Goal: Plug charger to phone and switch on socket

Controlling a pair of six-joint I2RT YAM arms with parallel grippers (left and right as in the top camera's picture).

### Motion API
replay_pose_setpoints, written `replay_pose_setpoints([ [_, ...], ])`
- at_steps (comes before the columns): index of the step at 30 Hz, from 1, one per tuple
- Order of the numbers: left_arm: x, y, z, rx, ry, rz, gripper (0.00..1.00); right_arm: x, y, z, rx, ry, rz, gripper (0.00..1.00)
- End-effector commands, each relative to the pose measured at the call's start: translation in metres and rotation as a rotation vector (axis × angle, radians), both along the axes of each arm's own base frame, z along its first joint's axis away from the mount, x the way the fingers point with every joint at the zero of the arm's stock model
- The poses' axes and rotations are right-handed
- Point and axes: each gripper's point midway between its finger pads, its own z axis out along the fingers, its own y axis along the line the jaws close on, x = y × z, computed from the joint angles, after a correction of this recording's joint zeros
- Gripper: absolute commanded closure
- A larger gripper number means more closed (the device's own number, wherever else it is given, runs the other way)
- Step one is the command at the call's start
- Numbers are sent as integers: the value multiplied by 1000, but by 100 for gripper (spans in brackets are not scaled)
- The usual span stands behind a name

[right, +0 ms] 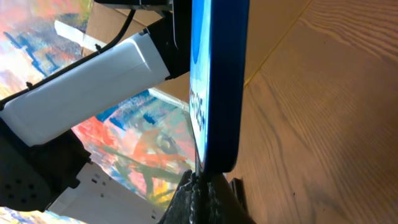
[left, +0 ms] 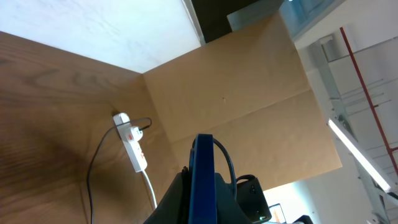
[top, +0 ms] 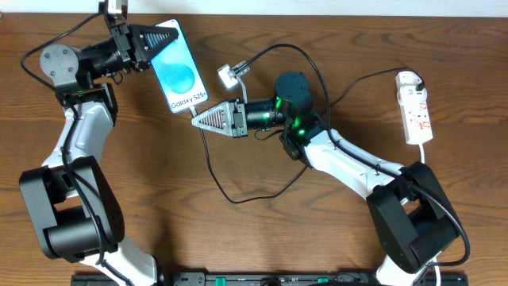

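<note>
The phone [top: 181,75], with a blue screen and "Galaxy" text, is held off the wood table at the back left. My left gripper [top: 155,38] is shut on its top end; in the left wrist view the phone [left: 202,180] shows edge-on between the fingers. My right gripper [top: 202,118] is shut on the tip of the thin black charger cable [top: 214,171], right at the phone's bottom edge. In the right wrist view the fingers [right: 202,186] meet the lower end of the phone [right: 217,81]. The white socket [top: 417,111] lies at the far right and also shows in the left wrist view [left: 132,144].
The small white-grey camera on my right wrist is just right of the phone with a black lead running from it. The black cable loops across the middle of the table toward the socket. The socket's thick white cord [top: 429,159] runs toward the front.
</note>
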Motion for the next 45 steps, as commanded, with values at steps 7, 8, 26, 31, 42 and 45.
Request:
replay_pose_setpoints([
  [7,-11,-5,12,37,-59,-33,93,19,-1,3,7,16,-90,99],
  [8,-11,-5,12,38,-59,-36,92,20,-1,3,7,16,-93,99],
  [26,-18,-12,8,57,-54,-80,92,27,-1,3,9,16,-134,99],
  [31,-18,-12,8,60,-53,-85,93,29,-1,3,10,16,-146,99],
  [42,-18,-12,7,60,-53,-85,93,31,-1,4,12,15,-154,99],
  [45,-18,-12,7,60,-53,-85,93,32,-2,4,12,15,-160,99],
])
